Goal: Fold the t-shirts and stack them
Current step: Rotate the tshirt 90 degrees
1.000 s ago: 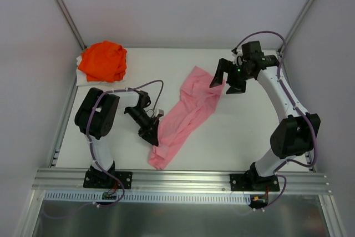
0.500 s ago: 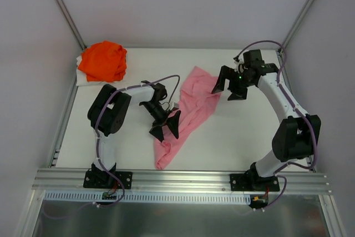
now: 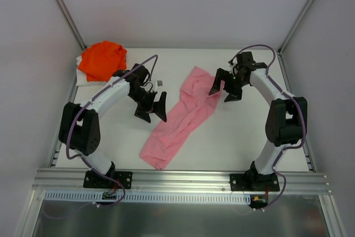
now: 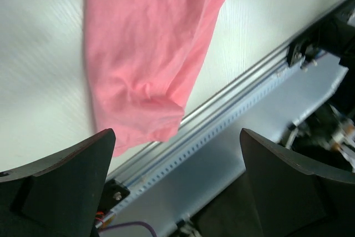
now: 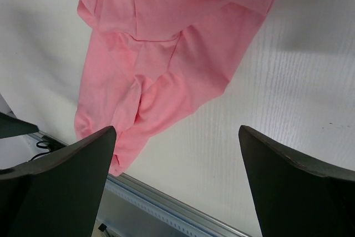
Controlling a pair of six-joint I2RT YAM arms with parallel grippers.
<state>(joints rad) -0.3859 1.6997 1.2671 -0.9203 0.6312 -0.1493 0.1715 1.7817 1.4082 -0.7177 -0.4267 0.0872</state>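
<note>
Top external view: the pink t-shirt [image 3: 180, 116] lies at frame centre, its long axis running lower left to upper right. The left gripper [image 3: 152, 113] gapes empty just left of its middle, and the right gripper [image 3: 224, 90] gapes empty at its upper-right end.

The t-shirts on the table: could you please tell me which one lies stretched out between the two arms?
The pink t-shirt, drawn into a long diagonal strip; the orange t-shirt sits bunched up in the far left corner.

white table [image 3: 238, 137] lying under soft even light, pale grey walls [image 3: 183, 4] closing in on three sides, aluminium posts [image 3: 64, 9] slanting up the back corners, metal rail [image 3: 183, 178] running along the near edge
</note>
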